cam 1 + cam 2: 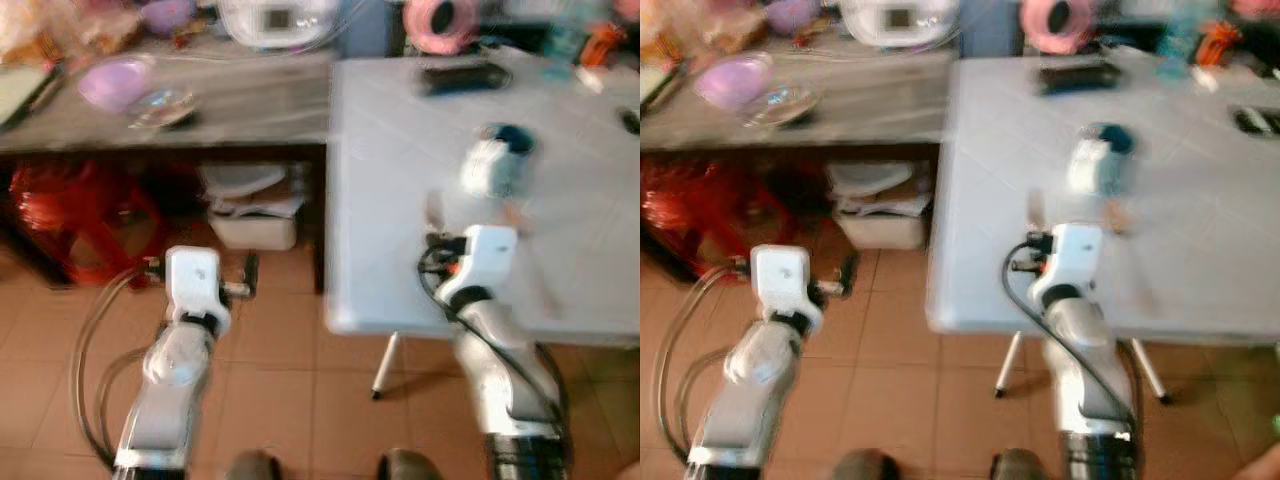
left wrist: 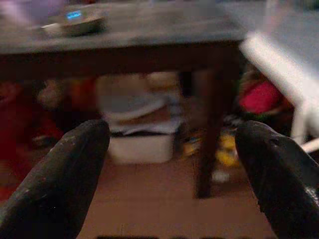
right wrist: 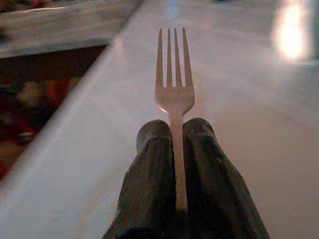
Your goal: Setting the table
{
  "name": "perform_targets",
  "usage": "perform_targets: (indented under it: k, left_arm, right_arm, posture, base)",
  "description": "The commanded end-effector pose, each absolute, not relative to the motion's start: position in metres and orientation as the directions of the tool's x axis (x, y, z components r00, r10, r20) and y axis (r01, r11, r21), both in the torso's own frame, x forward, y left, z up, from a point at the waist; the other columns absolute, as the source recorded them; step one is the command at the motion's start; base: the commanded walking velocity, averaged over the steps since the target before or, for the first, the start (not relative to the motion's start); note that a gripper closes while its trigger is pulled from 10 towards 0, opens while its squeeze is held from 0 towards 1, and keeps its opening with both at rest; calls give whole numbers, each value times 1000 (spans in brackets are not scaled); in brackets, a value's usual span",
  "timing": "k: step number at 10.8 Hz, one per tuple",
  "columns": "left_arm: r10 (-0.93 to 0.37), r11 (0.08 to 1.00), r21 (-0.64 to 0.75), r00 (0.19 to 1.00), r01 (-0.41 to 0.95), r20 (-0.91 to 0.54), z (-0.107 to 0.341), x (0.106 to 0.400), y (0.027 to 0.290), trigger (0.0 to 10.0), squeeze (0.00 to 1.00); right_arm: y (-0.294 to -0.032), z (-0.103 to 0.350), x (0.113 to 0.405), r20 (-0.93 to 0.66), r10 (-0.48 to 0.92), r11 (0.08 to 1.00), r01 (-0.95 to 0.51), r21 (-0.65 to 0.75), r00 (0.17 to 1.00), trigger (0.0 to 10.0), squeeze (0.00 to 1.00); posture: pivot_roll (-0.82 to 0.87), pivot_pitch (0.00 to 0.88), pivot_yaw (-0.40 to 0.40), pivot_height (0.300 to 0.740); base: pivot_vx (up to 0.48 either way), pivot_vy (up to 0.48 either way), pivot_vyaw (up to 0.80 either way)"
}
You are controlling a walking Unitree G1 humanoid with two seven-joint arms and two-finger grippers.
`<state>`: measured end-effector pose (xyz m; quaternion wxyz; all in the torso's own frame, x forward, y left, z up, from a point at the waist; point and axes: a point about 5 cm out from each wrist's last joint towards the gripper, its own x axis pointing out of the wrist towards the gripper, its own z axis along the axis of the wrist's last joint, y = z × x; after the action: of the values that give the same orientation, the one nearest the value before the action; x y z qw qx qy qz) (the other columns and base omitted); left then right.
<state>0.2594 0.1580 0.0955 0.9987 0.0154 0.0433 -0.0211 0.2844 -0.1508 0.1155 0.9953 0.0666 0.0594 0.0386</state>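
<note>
Over the white worktop [image 3: 249, 149], right claw [image 3: 174, 132] pinches a fork [image 3: 173, 74]; left claw [image 2: 172, 144] hangs wide by the floor. Can't read any labels.

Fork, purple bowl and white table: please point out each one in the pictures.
fork [image 3: 174, 94]: right wrist view, on the base of its tines, above the closed black fingers.
purple bowl [image 1: 115, 82]: left eye view, on its inner side.
white table [image 1: 400, 150]: left eye view, on a bare part of its top.
</note>
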Motion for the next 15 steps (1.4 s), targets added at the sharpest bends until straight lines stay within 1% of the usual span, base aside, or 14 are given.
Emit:
perform_targets:
  k: [1,2,4,6,9,15]
  left_arm:
    - [-29,999,30,996,32,-86,96,260,160,10000,0]
    - [-25,1000,0,995,25,-94,95,261,160,10000,0]
    - [-40,999,10,996,41,-83,97,263,159,10000,0]
    - [-58,998,8,995,59,-77,97,265,157,10000,0]
    - [-68,997,16,995,69,-66,98,265,155,10000,0]
    - [-85,996,20,995,86,-55,100,266,151,10000,0]
  right_arm:
    - [-154,117,286,-102,71,990,-58,126,992,0,0]
    - [-154,117,287,-99,68,991,-56,125,993,0,0]
    - [-157,121,291,-71,43,993,-35,114,997,0,0]
    - [-162,125,295,-48,14,995,-9,103,999,0,0]
    - [-163,123,294,-45,8,995,-3,100,999,0,0]
    - [-165,126,297,-24,4,997,-2,81,1000,0,0]
  posture:
    - [-51,57,69,740]
    - [-50,55,69,740]
    - [-50,51,70,740]
    - [-51,49,71,740]
    - [-51,43,70,740]
    - [-56,41,70,740]
  base:
    - [0,476,0]
    - [0,439,0]
    - [0,428,0]
    - [324,351,0]
    - [369,305,0]
    - [464,0,0]
